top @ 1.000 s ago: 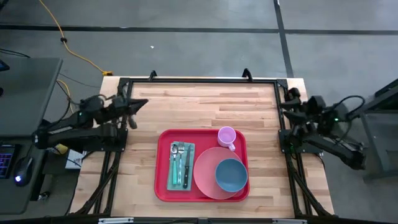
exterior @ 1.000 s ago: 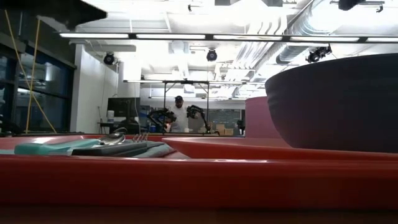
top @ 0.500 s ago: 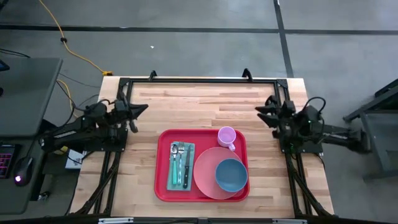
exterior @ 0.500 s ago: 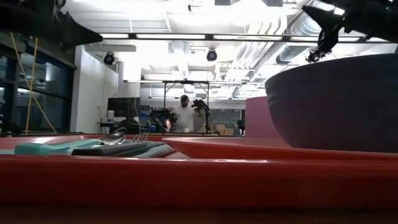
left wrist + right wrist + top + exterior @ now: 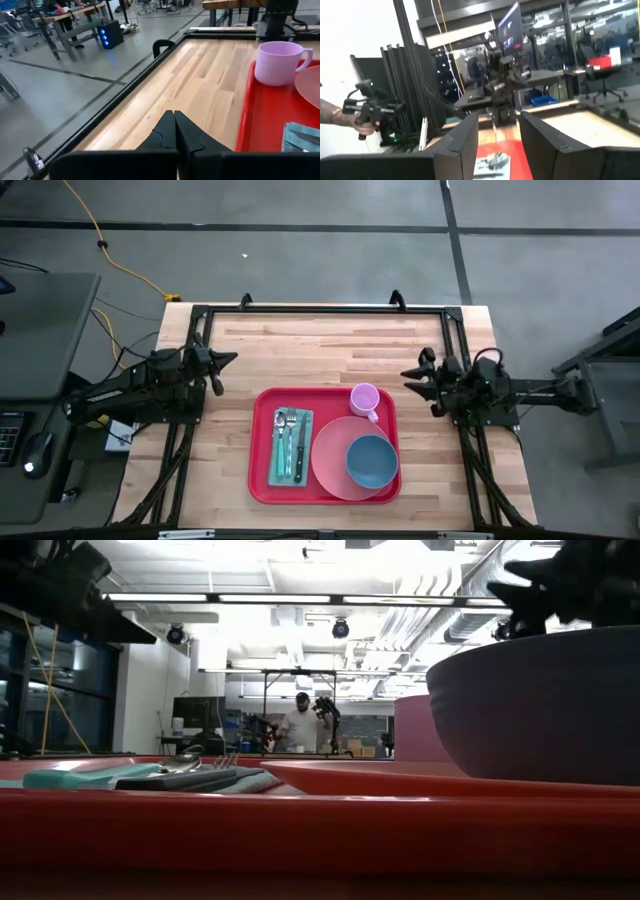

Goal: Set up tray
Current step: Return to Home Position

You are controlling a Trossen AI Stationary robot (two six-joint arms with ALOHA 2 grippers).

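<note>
Seen from above, the red tray (image 5: 260, 442) lies on the near middle of the wooden table (image 5: 320, 345). It holds a blue napkin (image 5: 279, 465) with cutlery (image 5: 291, 442) on its left side, a pink plate (image 5: 328, 455) carrying a blue bowl (image 5: 372, 461), and a pink mug (image 5: 364, 397) at the far right corner. The left gripper (image 5: 228, 360) hovers at the table's left edge, lower than a second ago. The right gripper (image 5: 413, 370), folded off the right edge a second ago, now reaches in over the table, just beside the tray's far right corner. From table height, the tray's rim (image 5: 300, 830) fills the foreground, with the napkin (image 5: 70, 778) at left and the bowl (image 5: 540, 710) looming at right. The right arm's dark shape at top right has grown larger, and a person (image 5: 298, 725) stands far behind. The left wrist camera shows the left gripper (image 5: 174, 114) with its fingers pressed together above bare wood, beside the tray (image 5: 250, 115) and mug (image 5: 277, 62). The right wrist camera shows the right gripper (image 5: 497, 125) with its fingers partly open and holding nothing, the tray (image 5: 512, 160) between them below, and a hand (image 5: 362, 122) gripping a dark device off to one side.
</note>
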